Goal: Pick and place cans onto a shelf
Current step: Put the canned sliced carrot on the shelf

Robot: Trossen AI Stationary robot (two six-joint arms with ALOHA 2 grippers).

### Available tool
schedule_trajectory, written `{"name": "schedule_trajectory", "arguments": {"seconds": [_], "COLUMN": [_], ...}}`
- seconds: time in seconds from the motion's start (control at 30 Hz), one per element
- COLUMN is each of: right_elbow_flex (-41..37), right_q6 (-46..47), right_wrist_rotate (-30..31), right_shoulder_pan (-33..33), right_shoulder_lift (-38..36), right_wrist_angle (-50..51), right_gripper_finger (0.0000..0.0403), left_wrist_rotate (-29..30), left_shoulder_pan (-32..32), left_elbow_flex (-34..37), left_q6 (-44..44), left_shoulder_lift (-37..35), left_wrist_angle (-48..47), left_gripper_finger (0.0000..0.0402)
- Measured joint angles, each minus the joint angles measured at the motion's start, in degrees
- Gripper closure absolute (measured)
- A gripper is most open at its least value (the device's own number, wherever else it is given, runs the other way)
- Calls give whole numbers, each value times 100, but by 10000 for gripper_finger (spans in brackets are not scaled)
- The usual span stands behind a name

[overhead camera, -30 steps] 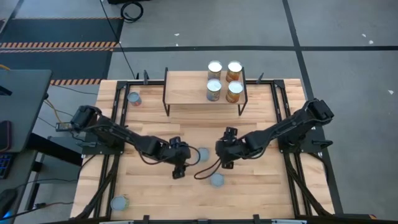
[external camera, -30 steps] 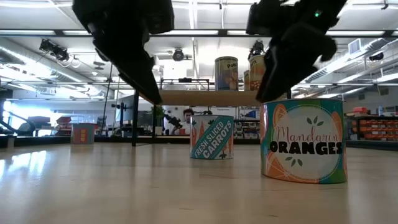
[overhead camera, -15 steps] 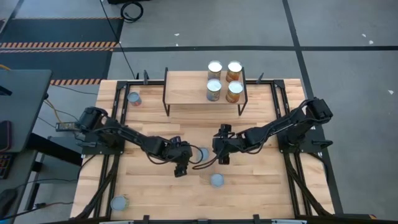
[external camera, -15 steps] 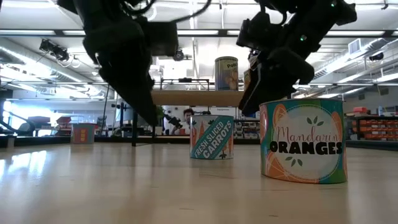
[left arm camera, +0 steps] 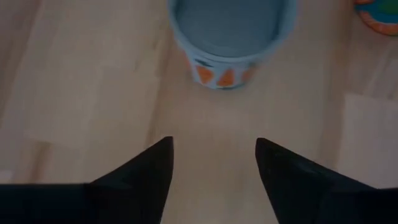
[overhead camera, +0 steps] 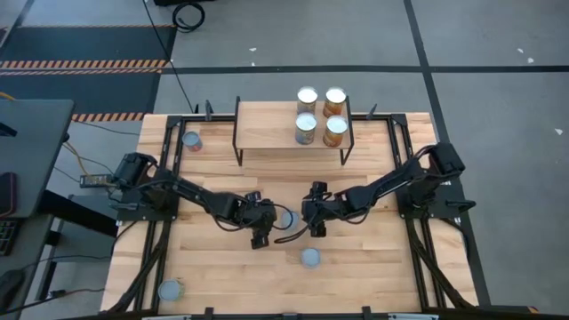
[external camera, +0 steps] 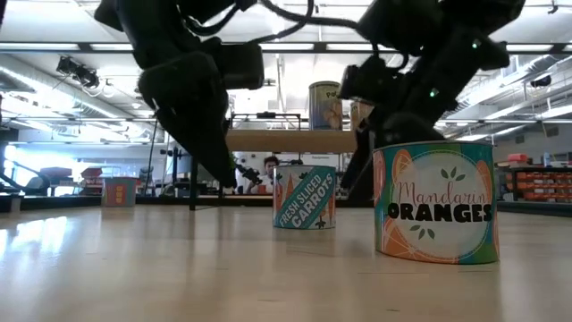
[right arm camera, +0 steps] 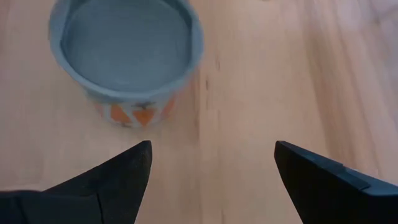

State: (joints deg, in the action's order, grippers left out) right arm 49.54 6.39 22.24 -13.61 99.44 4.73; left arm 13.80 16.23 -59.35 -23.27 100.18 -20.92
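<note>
- Surface: light-wood table; concrete floor beyond, top of frame.
- Left gripper, fingers spread, empty, frame centre, just left of carrots can.
- Right gripper, fingers spread, empty, just right of that can.
- Shelf, upper centre: four cans placed.
- Remaining, by my count: four cans on table.

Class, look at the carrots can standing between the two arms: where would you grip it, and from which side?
Grip the carrots can across its round side wall, coming down from above. It stands upright, lid up, with bare table around it. The left hand is open beside it.
</note>
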Motion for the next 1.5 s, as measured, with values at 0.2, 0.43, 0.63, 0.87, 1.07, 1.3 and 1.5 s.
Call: {"name": "schedule_trajectory", "arguments": {"seconds": [0.2,0.43,0.63,0.87,1.07,1.3,1.5], "right_elbow_flex": [370,541,553,549,551,553,555], "right_q6": [-7,92,357,784,1299,1888,1886], "right_wrist_rotate": [5,49,88,406,412,410,407], "right_shoulder_pan": [-13,-13,-13,-125,-495,-846,-763], "right_shoulder_lift": [355,463,456,125,-769,-2287,-3058], "right_wrist_angle": [-403,-734,-1327,-532,534,1883,2047], "right_gripper_finger": [56,56,56,56,56,56,56], "left_wrist_rotate": [-60,-53,-58,-59,-58,-55,278], "left_shoulder_pan": [0,0,-33,-66,-64,-305,-1031], "left_elbow_flex": [0,0,-4,-4,-5,-371,-1953], "left_q6": [165,744,822,565,116,-246,576], "left_shoulder_lift": [0,0,194,448,365,28,-372], "left_wrist_angle": [-2,203,928,929,1033,271,-1517], "left_gripper_finger": [90,46,45,46,84,113,112]}}
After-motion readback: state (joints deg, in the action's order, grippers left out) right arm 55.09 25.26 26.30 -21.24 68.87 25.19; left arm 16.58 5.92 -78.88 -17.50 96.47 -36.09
